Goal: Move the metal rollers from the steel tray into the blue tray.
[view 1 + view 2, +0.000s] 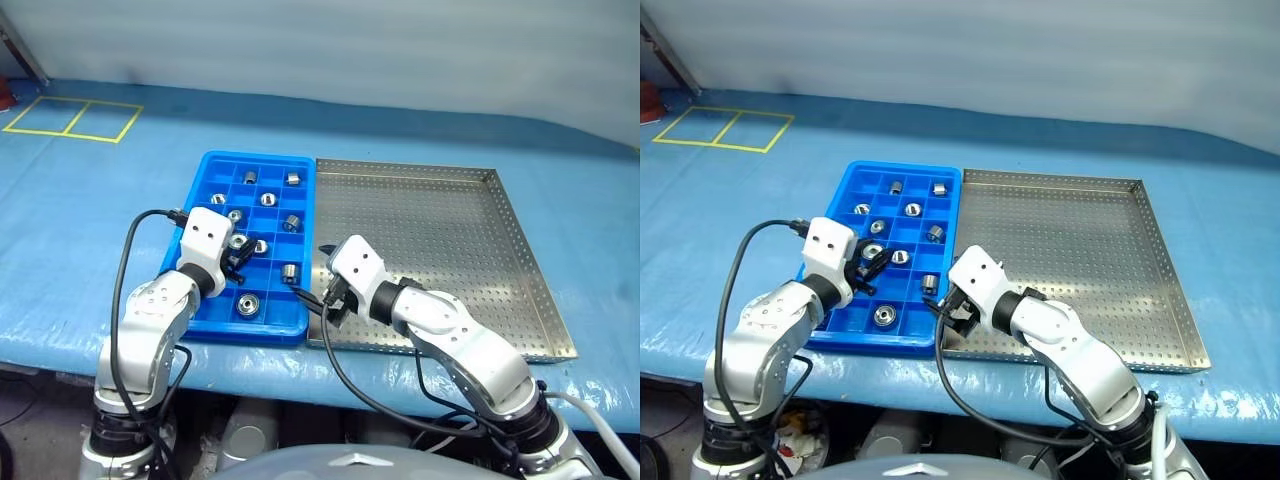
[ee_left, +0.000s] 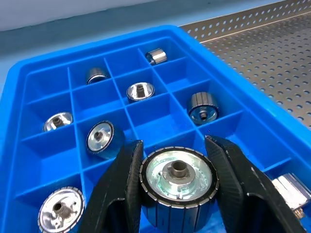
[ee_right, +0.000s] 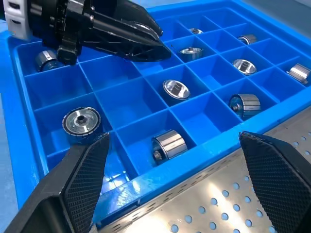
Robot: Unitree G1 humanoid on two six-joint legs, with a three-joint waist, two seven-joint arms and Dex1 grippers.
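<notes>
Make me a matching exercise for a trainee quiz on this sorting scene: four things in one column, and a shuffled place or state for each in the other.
Things:
1. left end effector
2. right end effector
3. steel tray
4. blue tray

Places or states:
A. wide open, nothing between its fingers, at the border of the two trays
B. holds rollers in several of its square compartments
C. shut on a metal roller over the compartments
D. perforated floor, no rollers visible on it

Pairs: 1-C, 2-A, 3-D, 4-B
</notes>
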